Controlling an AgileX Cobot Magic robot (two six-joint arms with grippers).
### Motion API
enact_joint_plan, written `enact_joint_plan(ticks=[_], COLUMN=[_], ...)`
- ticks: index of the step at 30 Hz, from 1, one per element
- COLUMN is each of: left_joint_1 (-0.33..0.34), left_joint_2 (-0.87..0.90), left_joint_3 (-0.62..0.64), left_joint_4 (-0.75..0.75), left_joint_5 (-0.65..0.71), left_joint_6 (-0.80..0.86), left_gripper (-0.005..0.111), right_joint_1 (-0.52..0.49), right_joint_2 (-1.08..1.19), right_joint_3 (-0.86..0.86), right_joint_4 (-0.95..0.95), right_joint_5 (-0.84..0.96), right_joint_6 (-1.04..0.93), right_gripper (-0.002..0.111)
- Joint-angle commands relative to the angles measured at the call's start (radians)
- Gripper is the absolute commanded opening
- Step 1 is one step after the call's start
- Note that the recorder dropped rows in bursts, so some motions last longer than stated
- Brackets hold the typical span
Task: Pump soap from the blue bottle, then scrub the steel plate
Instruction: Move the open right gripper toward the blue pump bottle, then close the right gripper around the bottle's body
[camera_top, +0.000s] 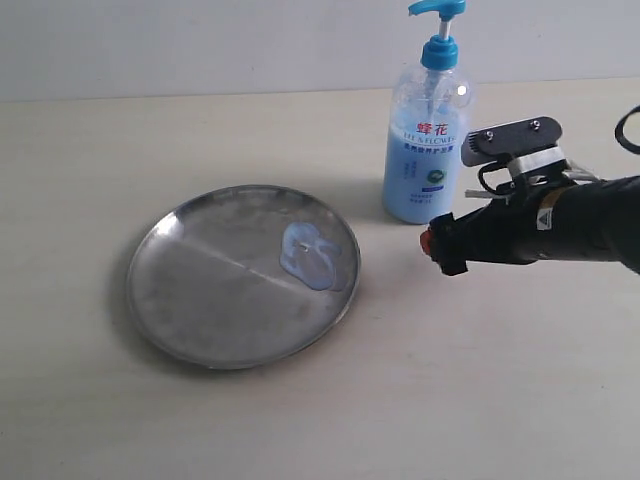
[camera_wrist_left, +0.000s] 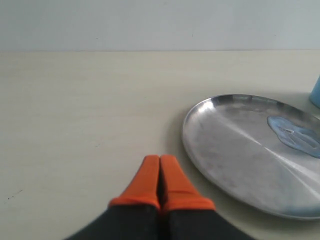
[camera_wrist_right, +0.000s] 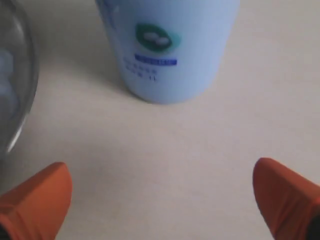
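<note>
Pale cream tabletop (camera_top: 80, 420), plain white wall (camera_top: 200, 50) behind. Glossy pale-blue soap (camera_top: 310, 255) lies as a blob inside the steel plate (camera_top: 200, 300), on the side nearer the blue bottle (camera_top: 425, 160) and short of the rim. Plate sits flat on the table, left of centre in the exterior view, with a faint streak crossing its bare metal. Bottle stands upright near the plate's far right edge, not touching it. Its pump head is up, spout pointing toward the plate's side; red characters show on the label.

Low over the table near the bottle's base is the right gripper (camera_wrist_right: 160, 200), orange fingertips spread wide, nothing between them, facing the bottle and apart from it. Its black arm (camera_top: 590, 225) enters from the right of the exterior view.

Over bare table, well short of the plate's rim, the left gripper (camera_wrist_left: 160, 182) has its orange fingers pressed together, nothing held.
</note>
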Motion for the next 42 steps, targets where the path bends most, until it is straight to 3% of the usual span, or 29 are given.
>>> enact_joint_plan(ticks=[1,5,20,30,42], left_joint_1=[-0.006,-0.006,-0.006,-0.006,-0.006], left_joint_2=[-0.005,-0.005,-0.005,-0.005,-0.005], left_joint_3=[0.002,0.002,0.002,0.002,0.002], left_joint_4=[0.000,0.000,0.000,0.000,0.000], left_joint_5=[-0.013,-0.013,-0.013,-0.013,-0.013], left_joint_6=[-0.002,-0.002,-0.002,-0.002,-0.002], left_gripper=[0.000,0.000,0.000,0.000,0.000], right_joint_1=[0.001,0.001,0.001,0.001,-0.012], right_joint_2=[-0.011,-0.011,0.191,0.243,0.247], right_joint_3=[0.075,0.133,0.177,0.055,-0.072], right_joint_4=[0.248,0.344,0.171,0.061,0.085], right_joint_5=[-0.230,-0.389,-0.846,-0.758,-0.649], right_joint_6=[-0.228,-0.372,-0.266,-0.209,-0.180], right_gripper=[0.093,0.093,0.093,0.098,0.103])
